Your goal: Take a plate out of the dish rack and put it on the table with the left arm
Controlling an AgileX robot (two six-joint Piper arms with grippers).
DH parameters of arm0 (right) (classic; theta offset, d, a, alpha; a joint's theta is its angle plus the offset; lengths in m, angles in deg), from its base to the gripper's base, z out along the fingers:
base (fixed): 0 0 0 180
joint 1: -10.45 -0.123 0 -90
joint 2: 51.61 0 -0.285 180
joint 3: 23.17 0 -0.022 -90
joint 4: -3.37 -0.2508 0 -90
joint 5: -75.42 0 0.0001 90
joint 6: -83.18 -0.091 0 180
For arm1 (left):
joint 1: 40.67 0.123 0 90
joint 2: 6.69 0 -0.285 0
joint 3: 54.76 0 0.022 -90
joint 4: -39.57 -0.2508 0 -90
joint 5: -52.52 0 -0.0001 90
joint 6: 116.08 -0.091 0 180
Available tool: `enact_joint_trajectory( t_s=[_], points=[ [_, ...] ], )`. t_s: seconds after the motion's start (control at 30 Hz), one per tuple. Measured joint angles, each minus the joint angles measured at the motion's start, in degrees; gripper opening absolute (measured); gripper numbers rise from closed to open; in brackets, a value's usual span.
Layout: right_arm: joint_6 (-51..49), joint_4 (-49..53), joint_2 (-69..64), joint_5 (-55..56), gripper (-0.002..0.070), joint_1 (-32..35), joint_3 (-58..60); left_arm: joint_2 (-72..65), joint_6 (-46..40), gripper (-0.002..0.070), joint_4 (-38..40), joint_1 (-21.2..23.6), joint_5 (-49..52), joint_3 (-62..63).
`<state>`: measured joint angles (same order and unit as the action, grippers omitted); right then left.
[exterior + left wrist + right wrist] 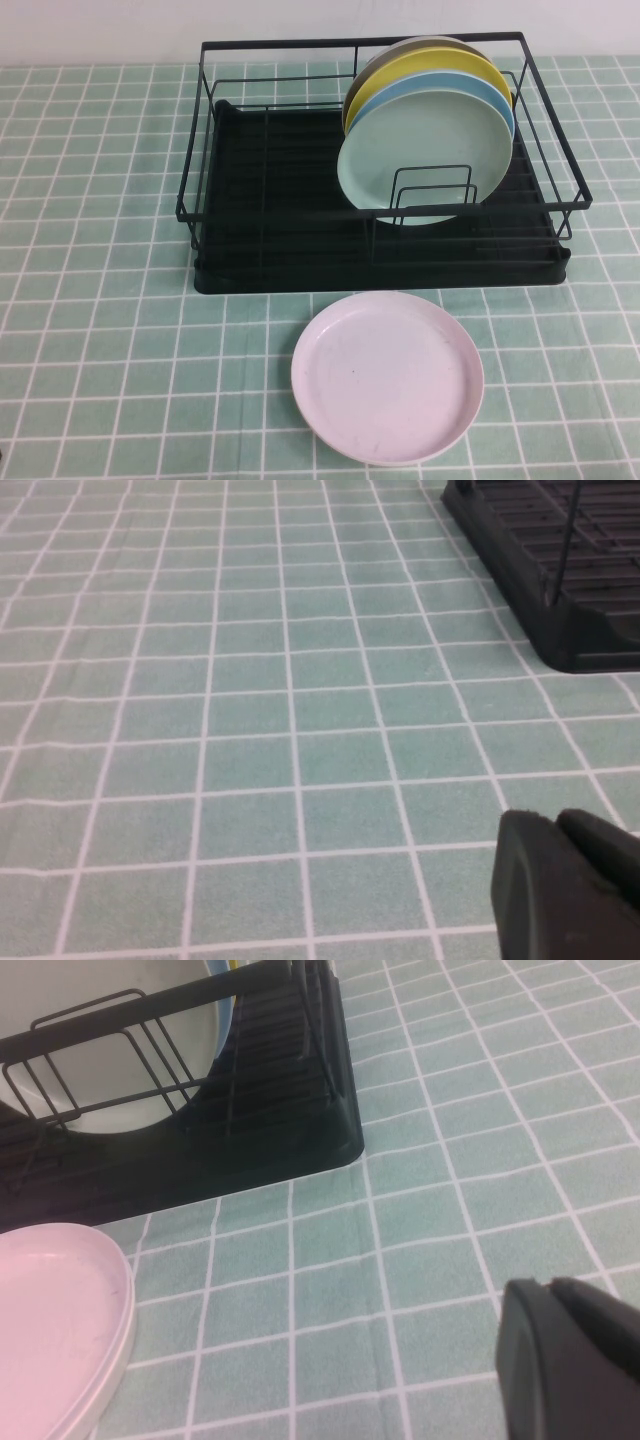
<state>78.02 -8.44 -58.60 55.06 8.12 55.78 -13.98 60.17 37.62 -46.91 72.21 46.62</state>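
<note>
The mint-green plate (420, 150) stands upright at the front of the stack in the dish rack (280, 200), toward its right end, so the lift has not begun. The left gripper (565, 880), fingers together, hangs over bare table (100, 330) beside the rack's near left corner. The right gripper (570, 1360), fingers together, hangs near the pink plate (388, 376), which fills the tiles before the rack; the open room lies left.
</note>
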Motion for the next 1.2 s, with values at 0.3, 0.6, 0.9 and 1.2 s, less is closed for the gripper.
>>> enact_joint_trajectory(
  t_s=[0.3,0.6,0.9,1.2],
  points=[
    [0.0,0.0,0.0,0.0,-0.002,0.0,0.0,0.0,0.0,-0.0003,1.44,0.0,-0.61,0.0],
    [0.0,0.0,0.0,0.0,-0.002,0.0,0.0,0.0,6.23,-0.0003,18.95,0.0,-7.31,0.0],
    [0.0,-0.03,0.0,0.0,-0.002,0.0,0.0,0.0,11.02,-0.0003,28.09,0.0,-23.76,0.0],
    [0.0,-0.03,0.0,0.0,-0.002,0.0,0.0,-1.89,14.23,-0.0003,25.78,0.0,-14.63,9.0]
  ],
)
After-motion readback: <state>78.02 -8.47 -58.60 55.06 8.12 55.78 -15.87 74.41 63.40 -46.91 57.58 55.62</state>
